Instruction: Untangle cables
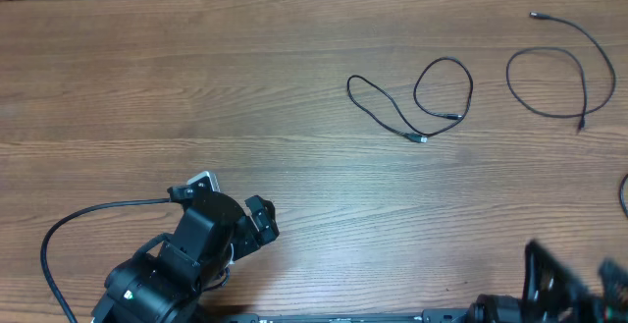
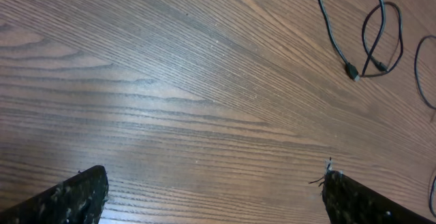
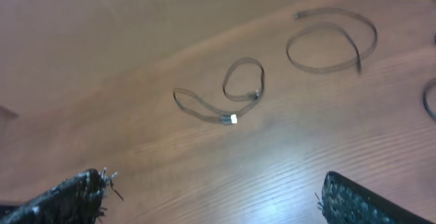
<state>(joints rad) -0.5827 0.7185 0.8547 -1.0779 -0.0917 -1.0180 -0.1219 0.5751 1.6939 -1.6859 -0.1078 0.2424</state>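
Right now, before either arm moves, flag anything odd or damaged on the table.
Nothing looks damaged. The middle cable crosses over itself, the right cable lies looped apart from it, and a third cable is cut off at the frame's right edge.

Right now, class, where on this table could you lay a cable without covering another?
The wooden table is bare across its left half, between the black left arm and the thin black twice-looped cable, and along the front middle. The back right is crowded: that cable beside another black open-looped cable.
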